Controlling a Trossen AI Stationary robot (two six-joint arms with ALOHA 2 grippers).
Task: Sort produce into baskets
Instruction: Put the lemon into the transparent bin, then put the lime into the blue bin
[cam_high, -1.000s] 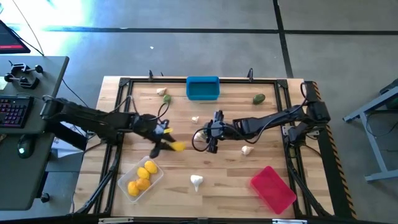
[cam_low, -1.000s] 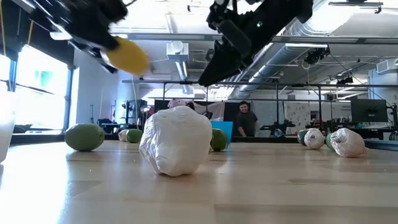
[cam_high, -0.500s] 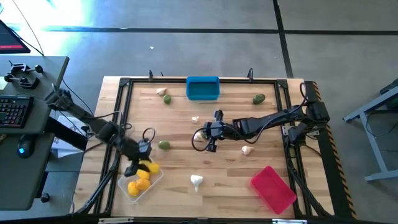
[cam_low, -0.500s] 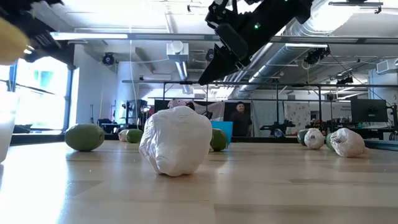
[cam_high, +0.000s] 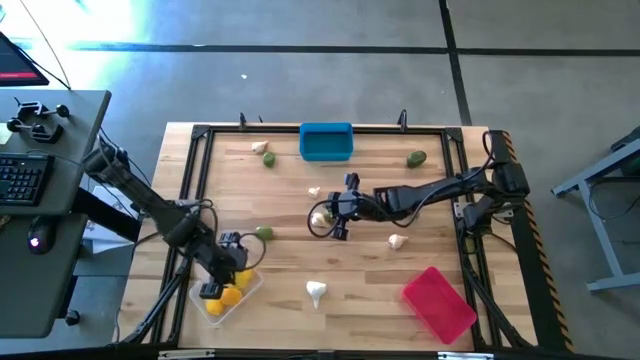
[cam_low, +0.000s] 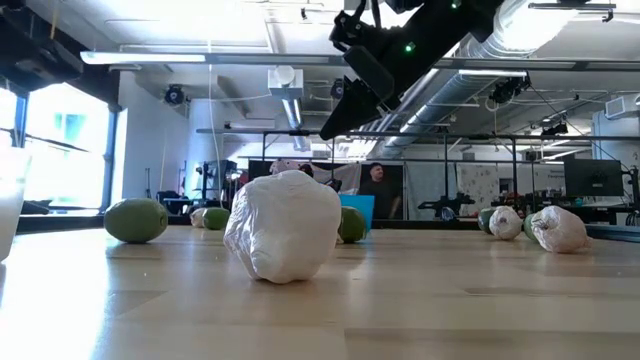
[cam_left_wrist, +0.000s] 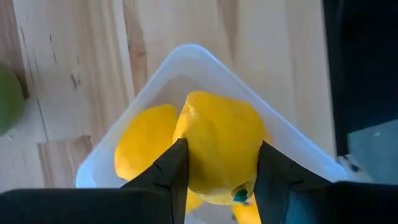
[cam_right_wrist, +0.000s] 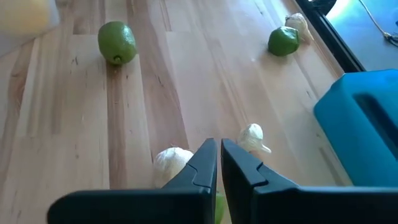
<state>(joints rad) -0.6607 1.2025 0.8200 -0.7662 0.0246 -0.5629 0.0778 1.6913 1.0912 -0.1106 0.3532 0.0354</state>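
— Where is the yellow plastic lemon (cam_left_wrist: 221, 152) being kept?

— It is being gripped between the fingers of the left gripper (cam_left_wrist: 217, 171), directly above the clear translucent plastic bin (cam_high: 227, 290) at the table's near left, where other yellow lemons (cam_left_wrist: 144, 146) are being held.

— And the right gripper (cam_right_wrist: 219, 163)?

— It is being held mid-table with its fingers nearly closed on nothing, just beside a whitish garlic-like bulb (cam_right_wrist: 169, 163). The blue rectangular bin (cam_high: 326, 141) is being left at the far edge, the red rectangular bin (cam_high: 438, 303) near right.

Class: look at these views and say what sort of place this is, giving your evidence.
Probably a robotics lab or workshop: exposed ceiling ducts, monitors on benches, and a keyboard on a desk beside the framed wooden table.
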